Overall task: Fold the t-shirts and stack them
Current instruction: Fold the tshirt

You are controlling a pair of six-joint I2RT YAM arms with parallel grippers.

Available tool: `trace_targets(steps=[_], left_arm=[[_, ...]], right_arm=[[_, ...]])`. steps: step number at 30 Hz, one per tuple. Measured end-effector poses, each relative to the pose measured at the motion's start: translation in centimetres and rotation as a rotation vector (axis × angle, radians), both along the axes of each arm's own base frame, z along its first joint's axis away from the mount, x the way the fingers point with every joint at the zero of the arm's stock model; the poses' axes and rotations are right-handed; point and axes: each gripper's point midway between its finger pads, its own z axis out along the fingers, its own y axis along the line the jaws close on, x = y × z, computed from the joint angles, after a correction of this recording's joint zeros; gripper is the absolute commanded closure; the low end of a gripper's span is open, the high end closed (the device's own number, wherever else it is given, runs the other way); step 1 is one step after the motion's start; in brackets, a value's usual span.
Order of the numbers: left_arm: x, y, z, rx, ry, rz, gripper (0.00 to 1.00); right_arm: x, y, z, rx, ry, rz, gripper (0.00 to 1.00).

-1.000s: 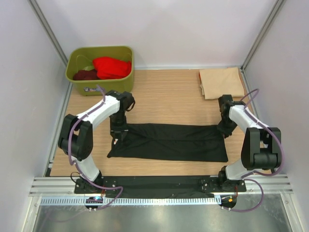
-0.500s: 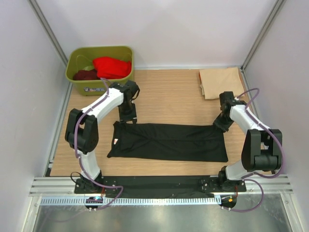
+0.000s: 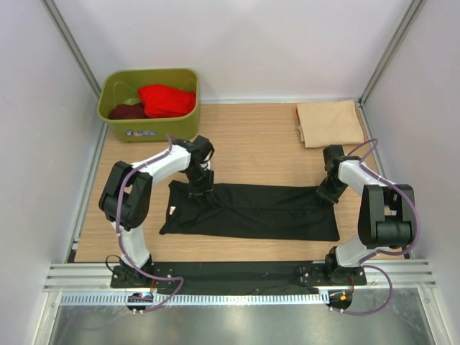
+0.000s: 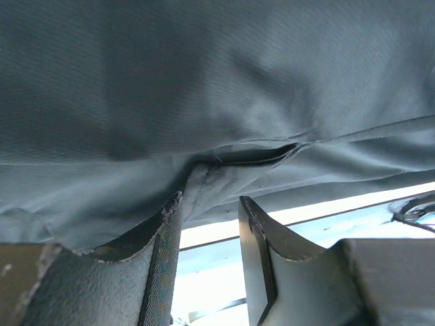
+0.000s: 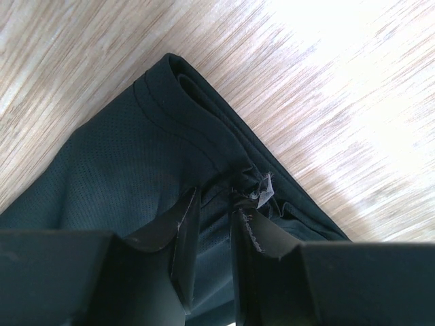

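One black t-shirt point(image 3: 259, 212) (white neck label point(image 3: 172, 210) unreadable): right hand point(image 5: 216, 201) part open over it, left hand point(image 4: 210, 202) unclear

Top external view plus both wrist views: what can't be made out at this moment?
- Left gripper: in the left wrist view the black t-shirt fills most of the frame, so whether the jaws pinch it is unclear; from above, the wrist covers them.
- Maroon t-shirt: in the top view it is mostly hidden by the red t-shirt and the tub wall.
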Motion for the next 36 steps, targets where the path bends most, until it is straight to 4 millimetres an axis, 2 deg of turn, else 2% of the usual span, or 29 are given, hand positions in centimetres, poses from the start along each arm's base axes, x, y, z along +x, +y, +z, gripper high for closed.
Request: trace_targets(steps=[14,21,27,31,36], left_arm=[[-2.0,-1.0,-1.2,-0.005,0.016,-0.063,0.61],[-4.0,-2.9,0.6,-0.057,-0.029,-0.133,0.6],[-6.4,-3.3,1.6,-0.105,-0.009,-0.158,0.6],[-5.8,-3.4,2.3,-0.096,-0.029,-0.16,0.59],[-2.8,-3.8,3.6,-0.072,-0.093,-0.153,0.59]], right_arm=[[0.1,-0.1,0.2,-0.005,-0.007,0.003,0.7],[0.2,-0.2,0.4,-0.01,-0.018,0.002,0.7],[0.7,-0.2,0.8,-0.012,-0.03,0.002,0.7],[1.1,-0.2,1.2,-0.013,-0.042,0.002,0.7],[1.4,-0.2,1.3,-0.009,-0.049,0.003,0.7]])
